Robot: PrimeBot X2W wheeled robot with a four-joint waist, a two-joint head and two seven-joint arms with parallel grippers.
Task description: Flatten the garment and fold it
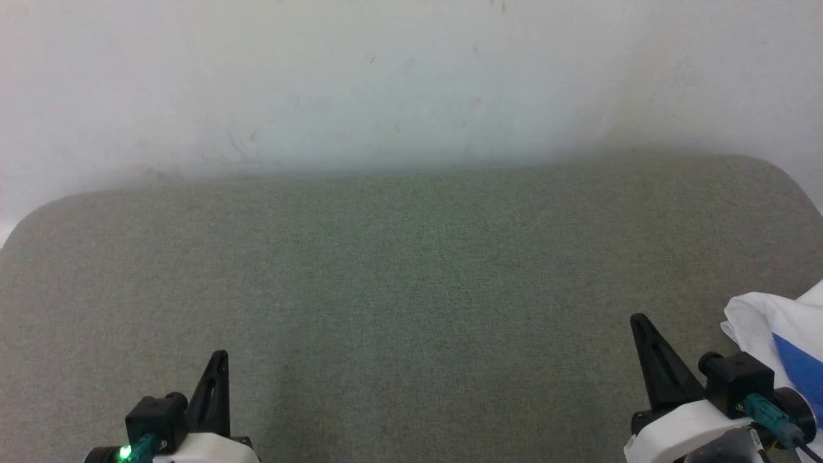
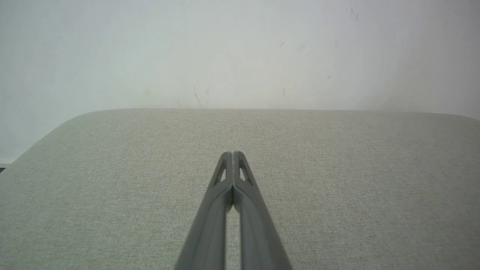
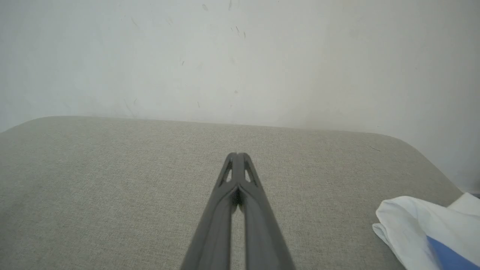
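Item: shirt [image 1: 762, 325], white with blue, bunched at four o'clock on the grey cushion [image 1: 411, 276], just beside our right gripper [image 3: 237, 154]. We judge it light, limp and prone to sagging, best pinched at its exposed white edge. Right gripper and left gripper [image 2: 233, 153]: fingers pressed together, holding nothing.

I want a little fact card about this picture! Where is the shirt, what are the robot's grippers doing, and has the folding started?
surface: grey fabric top with rounded corners, against a pale wall
garment: white with a blue part, bunched up at the surface's right edge, partly out of view
left gripper: shut, holding nothing, bare fabric ahead of it
right gripper: shut, holding nothing, beside the garment, not touching it
folding: not started, garment not yet flattened
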